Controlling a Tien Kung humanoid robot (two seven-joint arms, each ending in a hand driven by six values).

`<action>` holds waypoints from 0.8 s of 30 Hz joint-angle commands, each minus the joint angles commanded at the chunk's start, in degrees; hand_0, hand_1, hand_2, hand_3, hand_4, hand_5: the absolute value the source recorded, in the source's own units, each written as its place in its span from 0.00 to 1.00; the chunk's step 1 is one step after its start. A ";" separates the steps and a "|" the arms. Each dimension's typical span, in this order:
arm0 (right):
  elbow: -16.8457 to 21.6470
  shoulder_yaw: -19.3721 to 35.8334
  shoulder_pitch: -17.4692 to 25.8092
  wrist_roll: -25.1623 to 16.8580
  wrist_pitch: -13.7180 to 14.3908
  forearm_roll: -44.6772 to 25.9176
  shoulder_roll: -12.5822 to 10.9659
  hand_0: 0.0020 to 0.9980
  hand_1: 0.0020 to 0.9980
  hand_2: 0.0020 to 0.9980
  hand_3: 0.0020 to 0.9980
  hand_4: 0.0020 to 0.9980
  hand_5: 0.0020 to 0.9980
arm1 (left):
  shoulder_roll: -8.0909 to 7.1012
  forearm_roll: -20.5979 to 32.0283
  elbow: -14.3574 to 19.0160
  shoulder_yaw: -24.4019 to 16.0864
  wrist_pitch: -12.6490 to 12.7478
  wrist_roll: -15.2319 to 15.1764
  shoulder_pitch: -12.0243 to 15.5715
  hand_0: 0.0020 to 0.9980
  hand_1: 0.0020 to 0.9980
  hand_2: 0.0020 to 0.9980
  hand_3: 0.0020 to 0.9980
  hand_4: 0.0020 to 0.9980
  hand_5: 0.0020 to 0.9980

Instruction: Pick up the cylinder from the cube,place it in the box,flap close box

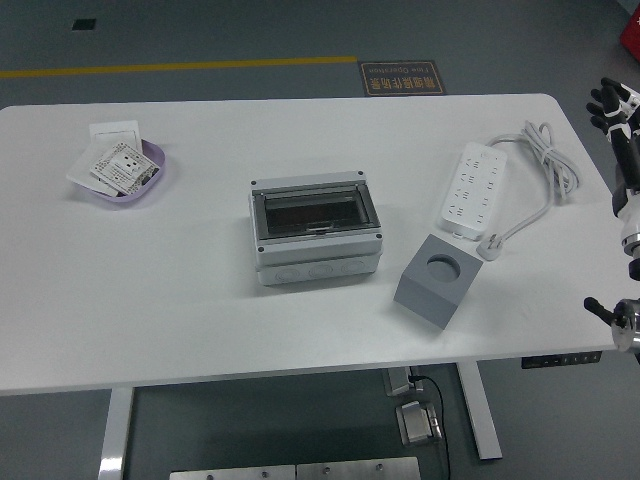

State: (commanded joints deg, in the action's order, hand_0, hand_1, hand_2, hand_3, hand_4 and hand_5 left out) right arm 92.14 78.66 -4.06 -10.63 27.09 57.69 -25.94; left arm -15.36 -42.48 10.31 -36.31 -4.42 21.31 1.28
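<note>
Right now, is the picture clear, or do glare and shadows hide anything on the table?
Head view: even, soft light on the white table, with only faint shadows beside the grey cube and the box. The box's clear lid shows a dull sheen, so its inside is hard to read. Focus is fairly sharp; the print on the cards in the purple tray is too small to read. The right hand is cut by the frame edge.
</note>
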 joint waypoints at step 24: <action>-0.50 1.38 0.31 0.19 -0.22 -1.75 0.19 0.88 0.81 0.79 0.88 0.88 0.16 | 0.44 -0.99 0.00 -1.37 -0.18 0.40 -0.14 0.65 0.68 0.57 0.56 0.47 0.05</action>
State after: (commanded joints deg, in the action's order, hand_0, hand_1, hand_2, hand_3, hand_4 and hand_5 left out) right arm 91.63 80.04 -3.75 -10.44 26.88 55.95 -25.74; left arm -14.93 -43.47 10.31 -37.68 -4.60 21.71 1.14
